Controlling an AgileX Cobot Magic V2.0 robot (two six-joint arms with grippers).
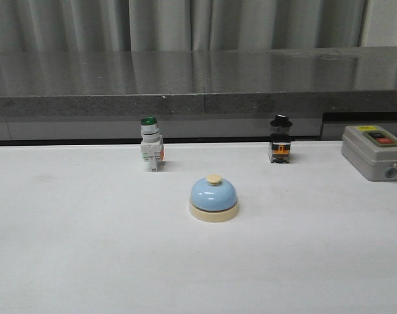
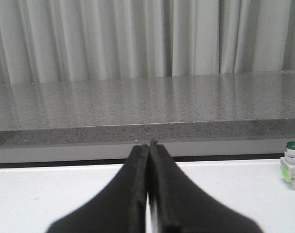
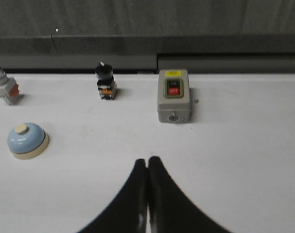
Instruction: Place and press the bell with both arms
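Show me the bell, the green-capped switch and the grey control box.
bell point(image 1: 213, 195): front view, on its blue dome.
green-capped switch point(image 1: 151, 149): front view, on its white body.
grey control box point(image 3: 173, 95): right wrist view, on its top face.

We find the grey control box cut off by the front view's right edge; its yellow label's lettering is too small to read.

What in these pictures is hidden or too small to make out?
- Both arms: absent from the front view; only claw tips show in the wrist views, left claw, right claw.
- Grey switch box: cut by the front view's right edge.
- Its yellow label: too small to read.
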